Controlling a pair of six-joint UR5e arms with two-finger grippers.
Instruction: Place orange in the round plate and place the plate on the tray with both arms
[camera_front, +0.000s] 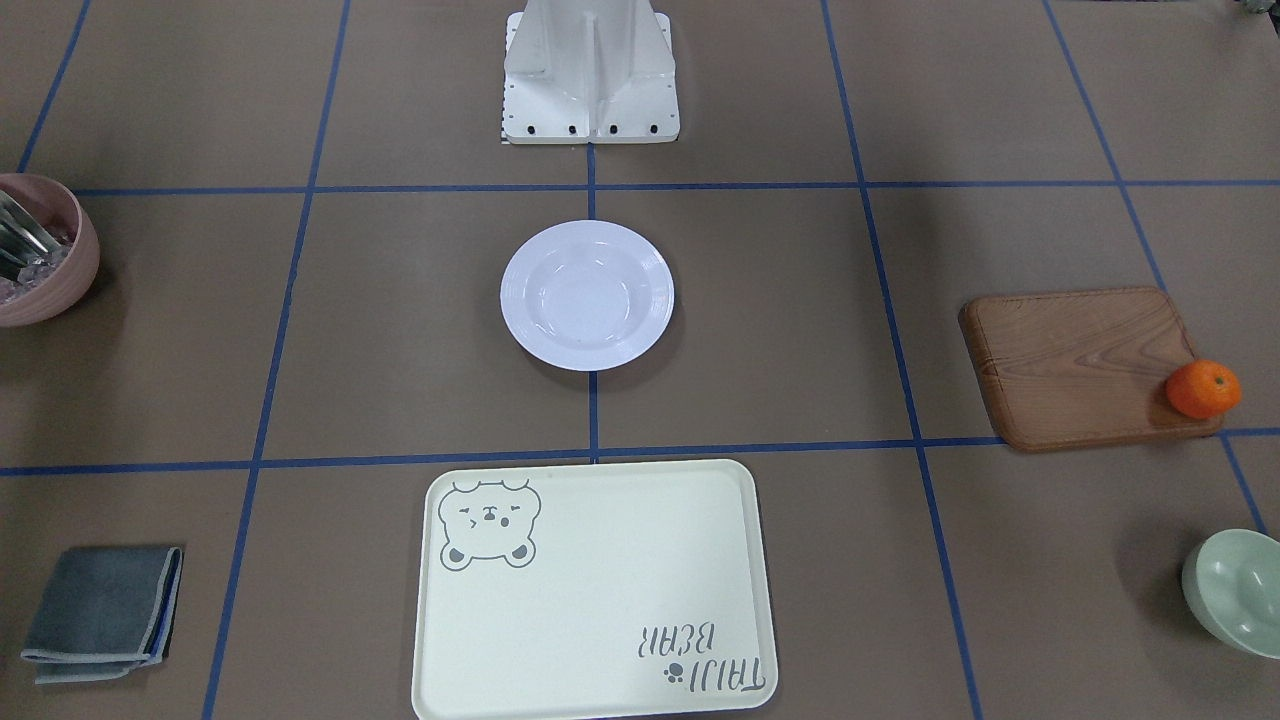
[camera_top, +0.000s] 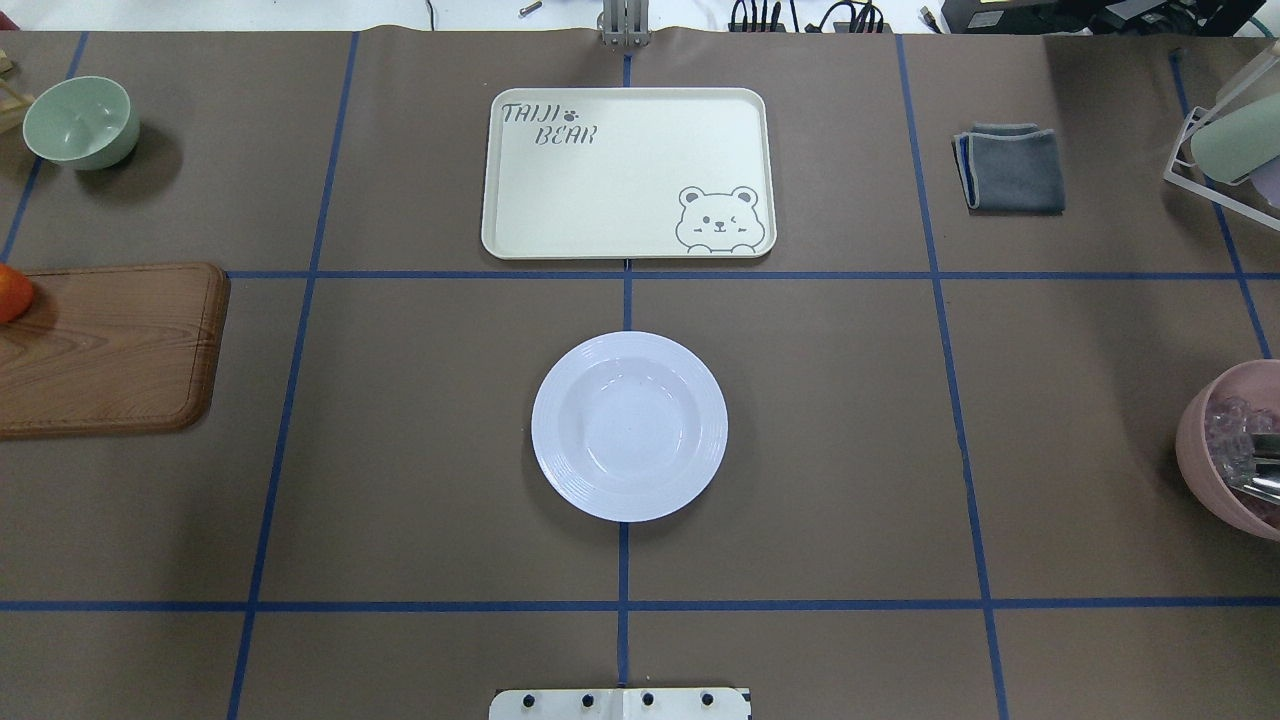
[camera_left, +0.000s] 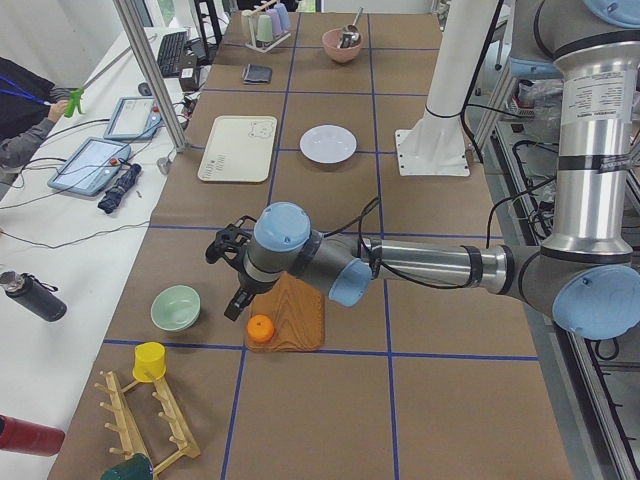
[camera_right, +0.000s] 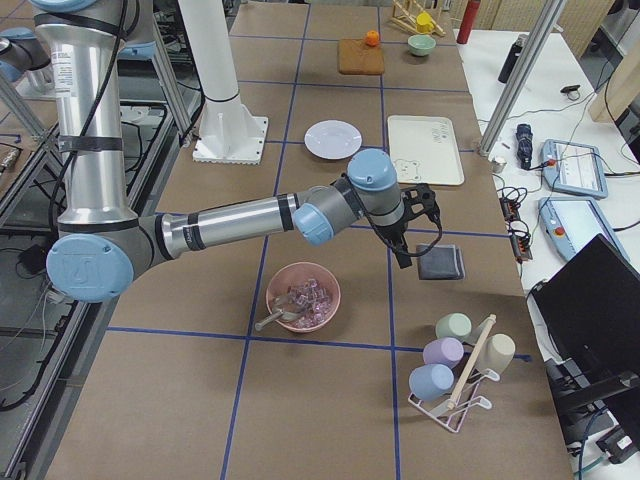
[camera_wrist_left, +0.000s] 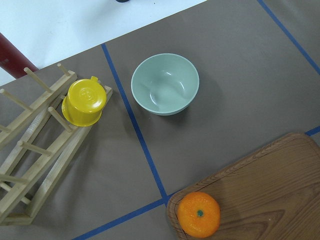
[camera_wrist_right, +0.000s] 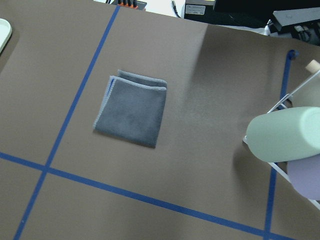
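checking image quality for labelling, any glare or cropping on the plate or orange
Overhead exterior: the round plate shows only faint highlights; the orange is cut off by the left edge. Exterior front-facing: small glare streaks inside the plate, orange whole and sharp. Left wrist-mounted: orange crisp on the wooden board.

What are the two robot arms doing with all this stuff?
Nothing is in place yet. The left arm's claw hovers near the small orange, which sits on a corner of the brown wooden board. The right arm's claw hangs above the folded grey cloth. The white round plate sits empty mid-table, apart from the cream bear tray, which is empty too.
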